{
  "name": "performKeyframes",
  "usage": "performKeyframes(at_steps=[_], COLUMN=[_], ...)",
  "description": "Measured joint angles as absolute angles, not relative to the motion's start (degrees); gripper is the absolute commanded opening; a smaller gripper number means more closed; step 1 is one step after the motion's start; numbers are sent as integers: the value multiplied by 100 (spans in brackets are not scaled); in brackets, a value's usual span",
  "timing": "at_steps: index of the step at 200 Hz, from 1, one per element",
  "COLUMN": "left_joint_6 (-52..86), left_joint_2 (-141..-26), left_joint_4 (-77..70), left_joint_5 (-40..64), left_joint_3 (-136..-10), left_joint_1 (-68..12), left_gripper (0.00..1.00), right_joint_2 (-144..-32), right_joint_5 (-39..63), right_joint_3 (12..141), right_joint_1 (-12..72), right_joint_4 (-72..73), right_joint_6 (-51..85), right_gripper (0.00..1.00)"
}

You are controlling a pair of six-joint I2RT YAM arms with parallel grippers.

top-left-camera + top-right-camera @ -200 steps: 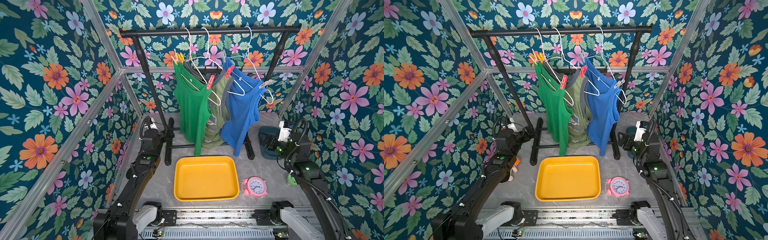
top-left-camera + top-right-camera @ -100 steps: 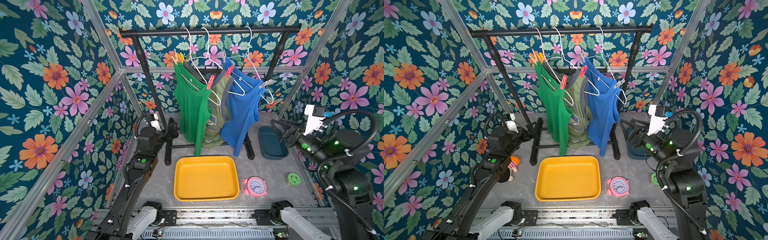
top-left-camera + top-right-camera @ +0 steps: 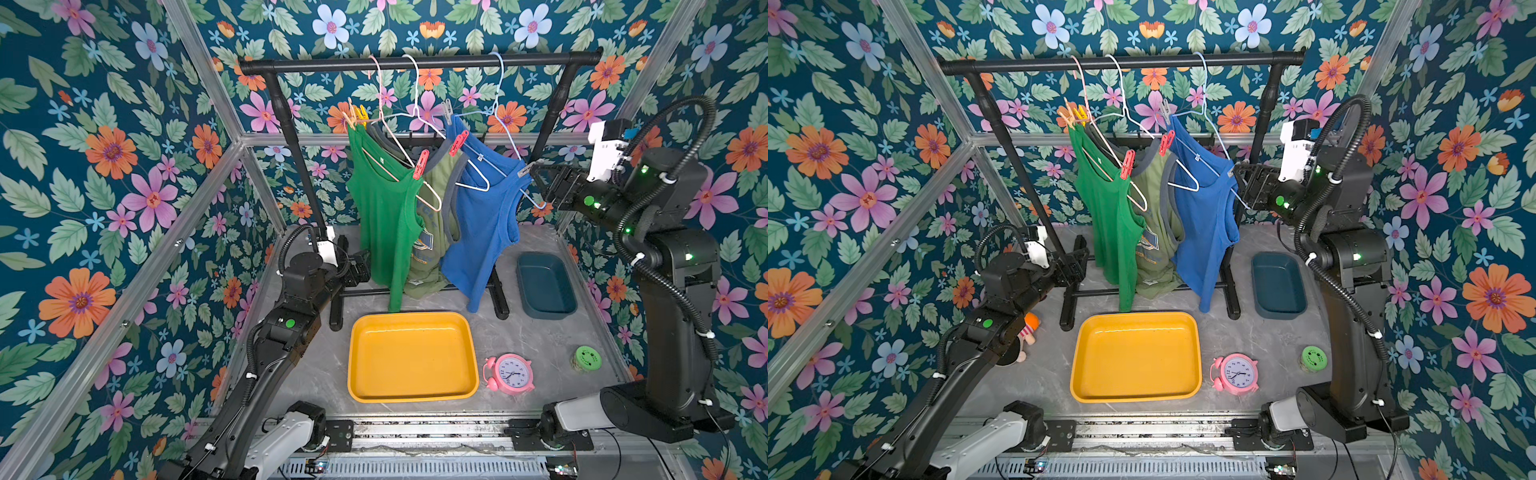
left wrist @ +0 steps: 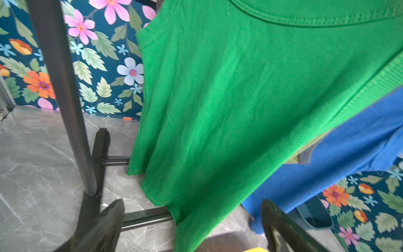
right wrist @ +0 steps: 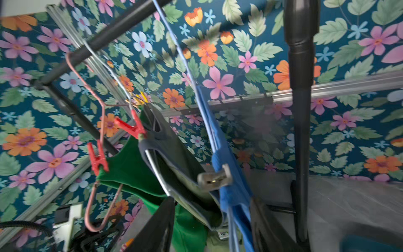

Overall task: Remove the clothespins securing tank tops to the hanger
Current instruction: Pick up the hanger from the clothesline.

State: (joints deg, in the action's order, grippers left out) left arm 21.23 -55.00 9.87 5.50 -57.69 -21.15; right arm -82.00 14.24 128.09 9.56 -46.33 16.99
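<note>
None removed yet: the left end effector (image 3: pixel 356 268) hangs wide open, empty, by the hem of the green top (image 3: pixel 386 224); all six pins (image 3: pixel 420 164) clip the tops (image 3: pixel 434 195) to the hangers (image 3: pixel 478 183); the right end effector (image 3: pixel 540 183), part open and empty, faces the grey pin (image 3: pixel 525 168) on the blue top (image 3: pixel 478 232).

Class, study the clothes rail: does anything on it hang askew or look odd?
Yes. The olive tank top sags crumpled between the green tank top and the blue tank top. Its hem is bunched low near the rack's base bar, while the other two hang smooth.
</note>
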Motion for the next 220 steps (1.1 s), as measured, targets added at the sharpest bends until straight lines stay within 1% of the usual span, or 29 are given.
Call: performKeyframes(at_steps=[25,49,125,153,166,175,190,209,220], left_joint_6=[2062,2025,1789,1789,1791,1791,1796,1809,1809], left_joint_2=[-5513,-5557,-5826,-5874,-5867,-5861,-5846,-5824,-5822], left_joint_4=[996,1009,1031,1031,1026,1033,1028,1033,1024], left_joint_5=[569,572,650,690,698,714,714,709,709], left_joint_3=[-5760,-5739,-5905,-5885,-5850,-5830,-5808,-5784,-5782], left_joint_1=[-2178,-2209,-2287,-2318,-2346,-2364,-2373,-2399,-2405], left_gripper=[100,100,100,100,100,100,100,99,100], right_joint_2=[-8020,-8031,-7846,-7867,-7913,-7957,-8014,-8042,-8047], right_joint_5=[1238,1133,1420,1461,1476,1476,1476,1481,1483], right_joint_3=[12593,12562,11996,12016,12053,12097,12160,12197,12197], right_joint_1=[965,961,963,963,963,963,963,963,963], right_joint_4=[-4598,-4563,-4670,-4665,-4668,-4672,-4685,-4687,-4685], right_joint_6=[1476,1352,1245,1151,1107,1068,1017,982,947], right_gripper=[53,53,50,44,44,41,40,36,35])
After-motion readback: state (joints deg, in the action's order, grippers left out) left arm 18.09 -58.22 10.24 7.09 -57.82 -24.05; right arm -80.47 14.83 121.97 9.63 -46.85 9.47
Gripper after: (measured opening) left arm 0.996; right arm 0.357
